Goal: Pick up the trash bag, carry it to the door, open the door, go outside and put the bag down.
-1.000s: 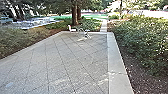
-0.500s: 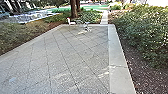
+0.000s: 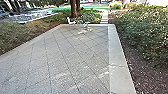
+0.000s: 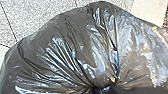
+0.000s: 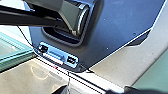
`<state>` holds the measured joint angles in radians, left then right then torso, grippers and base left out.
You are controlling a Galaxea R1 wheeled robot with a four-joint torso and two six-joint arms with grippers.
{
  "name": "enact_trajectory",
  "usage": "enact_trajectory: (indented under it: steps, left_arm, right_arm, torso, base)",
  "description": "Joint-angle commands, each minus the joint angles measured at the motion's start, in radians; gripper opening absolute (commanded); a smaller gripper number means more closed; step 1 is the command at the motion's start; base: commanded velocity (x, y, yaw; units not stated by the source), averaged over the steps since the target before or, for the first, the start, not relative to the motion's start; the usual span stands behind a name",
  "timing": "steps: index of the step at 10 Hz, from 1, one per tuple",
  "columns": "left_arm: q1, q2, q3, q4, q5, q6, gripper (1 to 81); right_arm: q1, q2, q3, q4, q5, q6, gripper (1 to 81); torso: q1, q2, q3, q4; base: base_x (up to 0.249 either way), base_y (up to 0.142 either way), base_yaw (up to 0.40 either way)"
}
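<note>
Outdoors, on the paving [image 3: 75,55]; set-down not yet done. Trash bag [image 4: 82,47] was at the left hand [image 4: 101,90], pleats running in to a gathered neck there. Judged that hand closed on the neck, nothing else in it. Right hand [image 5: 97,91]: could not tell how far open, or whether empty.

Relation that mattered: bag's body below the hand, 6 o'clock on an upright dial, by my reading, neck uppermost. Left arm the nearer. Whether its base touched the paving, could not tell. Open paving lay at 12 o'clock, shrubs [image 3: 147,37] toward 2.
</note>
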<state>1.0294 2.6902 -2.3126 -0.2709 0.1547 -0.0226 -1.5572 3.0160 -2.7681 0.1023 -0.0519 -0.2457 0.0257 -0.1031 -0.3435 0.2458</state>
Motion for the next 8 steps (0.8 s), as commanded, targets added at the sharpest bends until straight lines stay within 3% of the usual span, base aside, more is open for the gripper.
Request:
enact_trajectory:
  steps: [1, 5, 8]
  left_arm:
    - [-0.185, -0.052, -0.083, -0.065, 0.15, 0.004, 1.0]
    - [-0.352, -0.107, -0.113, -0.094, 0.253, 0.004, 1.0]
    - [-0.424, -0.148, -0.107, -0.107, 0.319, 0.004, 1.0]
  right_arm:
    - [0.001, 0.002, 0.007, -0.004, -0.082, -0.004, 81.1]
    - [-0.001, 0.002, 0.007, -0.004, -0.082, -0.004, 81.1]
    - [0.001, 0.003, 0.007, -0.004, -0.082, -0.004, 81.1]
  torso:
    - [0.0, 0.0, 0.0, 0.0]
    - [0.0, 0.0, -0.001, 0.0]
    - [0.0, 0.0, -0.002, 0.0]
  base:
    - [0.0, 0.0, 0.0]
    - [0.0, 0.0, 0.0]
    - [0.0, 0.0, 0.0]
